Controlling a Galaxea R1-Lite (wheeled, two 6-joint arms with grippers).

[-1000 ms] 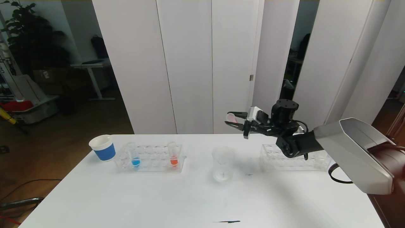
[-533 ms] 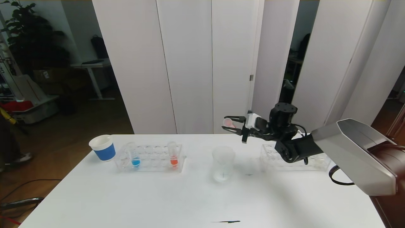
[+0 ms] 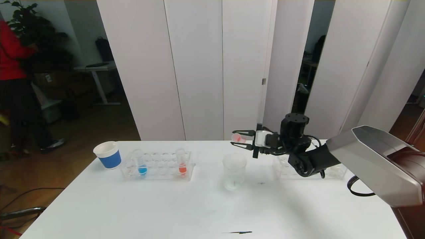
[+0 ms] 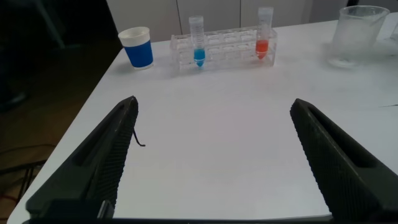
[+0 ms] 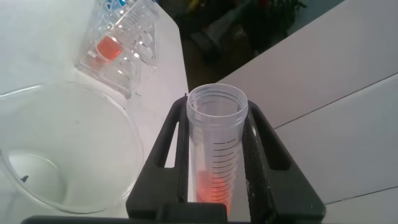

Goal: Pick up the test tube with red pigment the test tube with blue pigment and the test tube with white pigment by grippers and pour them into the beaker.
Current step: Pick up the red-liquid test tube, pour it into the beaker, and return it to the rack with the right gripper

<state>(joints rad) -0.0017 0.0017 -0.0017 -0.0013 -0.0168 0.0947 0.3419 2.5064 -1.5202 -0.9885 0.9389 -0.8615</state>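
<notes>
Clearly the task is in its first pour, with nothing yet finished: the beaker [image 3: 234,171] stands on the tabletop [image 3: 212,212] looking clear and uncoloured, as far as the head view lets me judge. The right end effector [image 3: 239,139] is clamped on a test tube with red pigment [image 5: 217,149], held lying roughly level just above and behind the beaker, its open mouth near the beaker's rim (the wrist view shows the red liquid low in the tube and the beaker's mouth right beside it). So this tube seems about to be tipped, not yet emptied. Left of the beaker, the test tube with blue pigment [image 3: 141,163] stands upright in its rack [image 3: 156,166], untouched, with a second red tube [image 3: 182,162] in the same rack. Right of the beaker, a second rack [image 3: 332,172] sits largely behind the arm; the pale tube at its far end is probably the test tube with white pigment [image 3: 335,168]. The left end effector [image 4: 211,155] hangs low near the tabletop's near edge, well away from the beaker, fingers spread wide and empty. Blue and white remain to be poured.
</notes>
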